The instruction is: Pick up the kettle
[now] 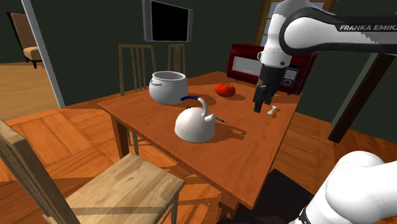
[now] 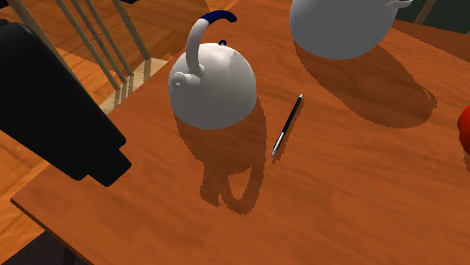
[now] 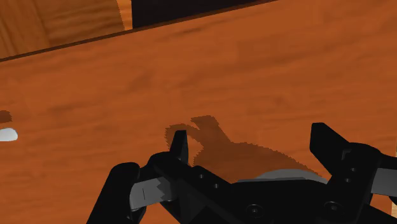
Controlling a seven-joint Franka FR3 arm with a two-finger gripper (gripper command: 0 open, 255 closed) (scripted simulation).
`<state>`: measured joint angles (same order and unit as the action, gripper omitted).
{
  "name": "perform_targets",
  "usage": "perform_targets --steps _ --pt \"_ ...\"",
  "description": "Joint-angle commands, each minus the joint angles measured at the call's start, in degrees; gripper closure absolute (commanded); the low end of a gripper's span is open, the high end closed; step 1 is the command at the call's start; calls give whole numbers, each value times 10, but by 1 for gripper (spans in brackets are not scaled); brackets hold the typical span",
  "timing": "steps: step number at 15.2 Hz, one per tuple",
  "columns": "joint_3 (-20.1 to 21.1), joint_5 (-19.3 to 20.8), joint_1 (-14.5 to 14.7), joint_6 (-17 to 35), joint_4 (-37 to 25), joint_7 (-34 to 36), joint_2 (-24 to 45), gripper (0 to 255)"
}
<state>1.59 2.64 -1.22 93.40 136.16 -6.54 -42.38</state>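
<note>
Nothing is yet grasped; the gripper (image 1: pixel 259 105) is held above the table (image 1: pixel 254 153), jaws parted and empty, well apart from the kettle (image 1: pixel 195 125); approach, grasp and lift are left.

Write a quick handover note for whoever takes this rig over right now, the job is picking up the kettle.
End effector: open, empty, above the table, to the shoulder view's right of the kettle, apart from it.
Kettle: upright on the table, handle up, pen beside it, pot farther back.
Done: nothing grasped yet.
Left: move over the kettle, close on its handle, lift.
</note>
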Motion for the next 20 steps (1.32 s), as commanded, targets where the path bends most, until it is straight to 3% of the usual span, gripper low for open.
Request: perform_targets --steps 1,9,17,20 --pt "0 0 0 0 0 0 0 0" --pt "37 -22 16 -9 -168 30 222 0" --pt "66 -24 35 -68 -387 61 445 0" --pt "68 -23 37 -58 -387 63 460 0"
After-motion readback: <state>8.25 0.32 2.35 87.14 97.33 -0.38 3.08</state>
